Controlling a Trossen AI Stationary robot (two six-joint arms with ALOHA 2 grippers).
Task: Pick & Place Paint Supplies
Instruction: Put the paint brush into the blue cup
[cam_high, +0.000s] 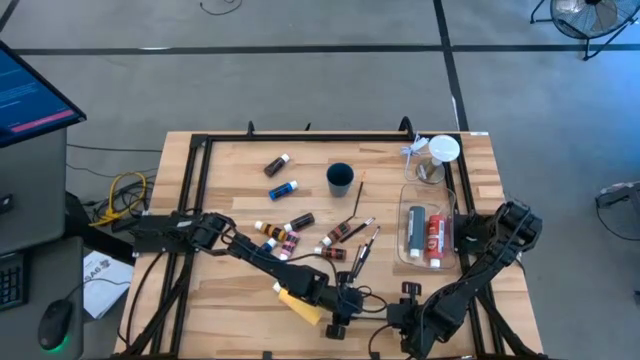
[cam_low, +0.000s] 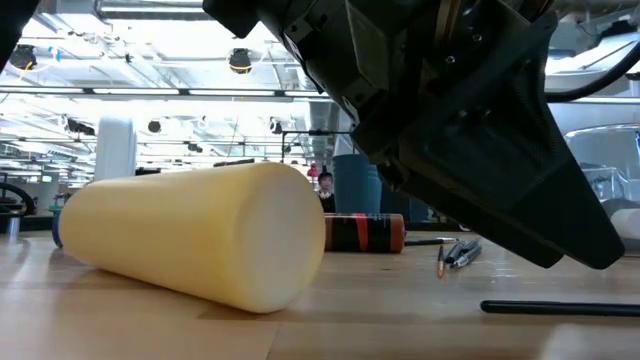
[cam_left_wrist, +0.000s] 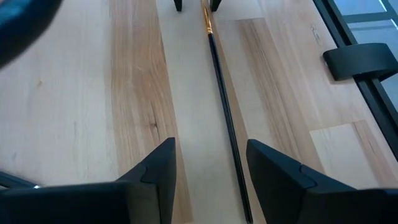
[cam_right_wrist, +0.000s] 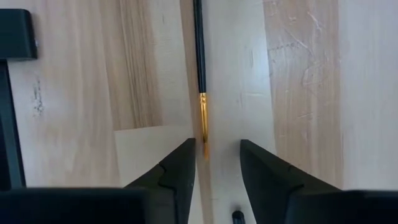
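both grippers sit low at the bottom centre of the high view. right gripper stands open around the brush tip; left gripper stands open over its handle, flat on the table.

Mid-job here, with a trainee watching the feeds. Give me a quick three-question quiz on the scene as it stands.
1. True or false: the yellow bottle stands upright.
2. What lies between the open fingers of both the left gripper and the right gripper? A) brush B) red tube C) cup
3. Fill in: the brush's gold ferrule end lies at the ____ gripper.

Key: 1 false, it lies on its side; 2 A; 3 right.
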